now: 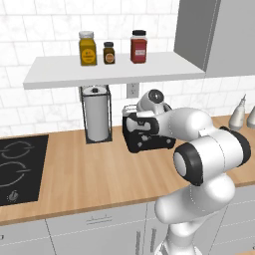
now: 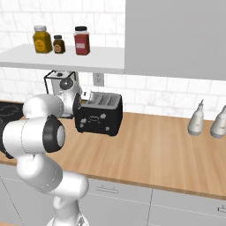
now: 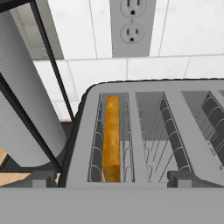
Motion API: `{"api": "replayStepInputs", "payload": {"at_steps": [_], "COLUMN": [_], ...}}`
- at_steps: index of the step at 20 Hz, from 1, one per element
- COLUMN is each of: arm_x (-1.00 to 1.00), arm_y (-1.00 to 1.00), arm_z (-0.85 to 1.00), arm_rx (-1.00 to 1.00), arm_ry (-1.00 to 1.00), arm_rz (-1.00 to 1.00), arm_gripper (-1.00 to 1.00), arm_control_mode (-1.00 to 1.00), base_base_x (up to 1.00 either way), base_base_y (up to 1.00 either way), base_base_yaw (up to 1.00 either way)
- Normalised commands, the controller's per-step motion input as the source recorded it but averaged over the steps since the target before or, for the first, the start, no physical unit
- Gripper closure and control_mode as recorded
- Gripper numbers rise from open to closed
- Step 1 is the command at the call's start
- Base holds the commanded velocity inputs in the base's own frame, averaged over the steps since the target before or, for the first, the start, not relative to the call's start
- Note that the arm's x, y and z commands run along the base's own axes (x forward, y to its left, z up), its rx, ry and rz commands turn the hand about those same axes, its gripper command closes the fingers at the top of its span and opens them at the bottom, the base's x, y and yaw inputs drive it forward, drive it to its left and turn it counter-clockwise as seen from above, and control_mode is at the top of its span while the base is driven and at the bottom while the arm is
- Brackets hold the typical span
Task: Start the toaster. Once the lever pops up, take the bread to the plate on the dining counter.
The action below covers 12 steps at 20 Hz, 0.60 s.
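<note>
The black toaster stands at the back of the wood worktop, against the tiled wall. My gripper hovers over the toaster's left end, pointing down into it. In the hand view the toaster top lies close below, and the bread stands edge-up in the leftmost slot, showing its golden-orange crust. My gripper is open, its fingertips wide apart on either side of that slot, with nothing between them. The other slots are empty. The plate and the dining counter are out of view.
A paper-towel roll in a black wire holder stands just left of the toaster. A shelf with three jars hangs above. A wall outlet is behind the toaster. A black cooktop lies far left and two bottles stand right.
</note>
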Motion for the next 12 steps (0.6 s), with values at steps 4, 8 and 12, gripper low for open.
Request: {"api": "replayStepInputs", "payload": {"at_steps": [4, 8, 12], "arm_x": [0.00, 0.00, 0.00], "arm_y": [0.00, 0.00, 0.00], "arm_z": [0.00, 0.00, 0.00], "arm_rx": [0.00, 0.00, 0.00], "arm_ry": [0.00, 0.00, 0.00], "arm_rz": [0.00, 0.00, 0.00], "arm_gripper": [-1.00, -1.00, -1.00], "arm_control_mode": [-1.00, -1.00, -1.00], "base_base_x": [0.00, 0.00, 0.00], "base_base_y": [0.00, 0.00, 0.00], "base_base_yaw": [0.00, 0.00, 0.00]}}
